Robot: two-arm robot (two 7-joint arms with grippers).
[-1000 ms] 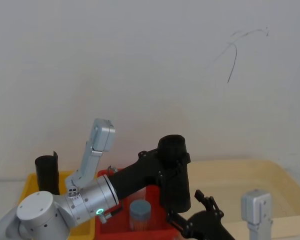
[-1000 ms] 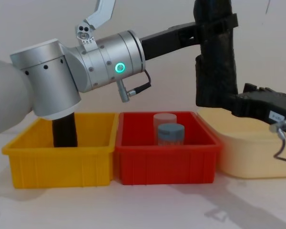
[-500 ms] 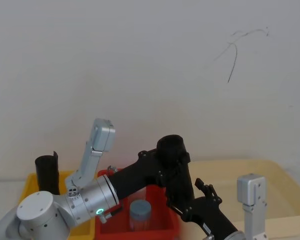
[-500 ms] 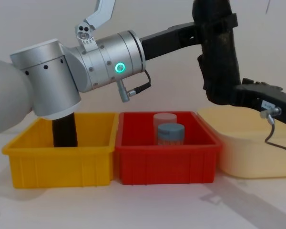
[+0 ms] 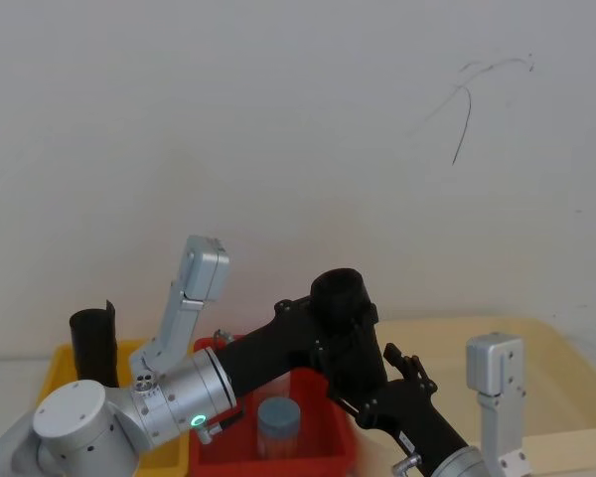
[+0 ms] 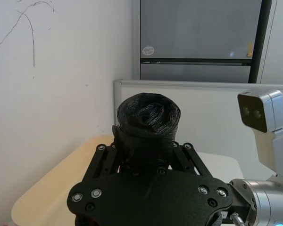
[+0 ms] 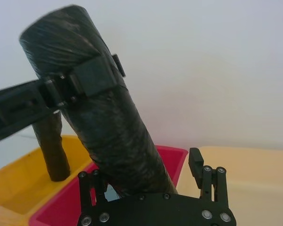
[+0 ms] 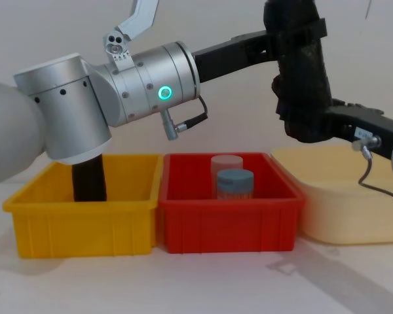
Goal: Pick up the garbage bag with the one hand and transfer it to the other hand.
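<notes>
The left gripper [image 8: 293, 31] pinches the garbage bag [image 8: 304, 85] near its top, over the right edge of the red bin [image 8: 229, 222]; the right gripper [image 7: 140, 172] sits spread around its lower end.

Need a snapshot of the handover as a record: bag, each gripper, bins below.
garbage bag: roughly upright, in the air over the red bin's right side
left gripper: shut on the bag near its top
right gripper: open, straddling the bag's lower part
red bin: holds a blue-grey jar
yellow bin: slimmer black roll standing in it
stage: transfer not yet done
</notes>
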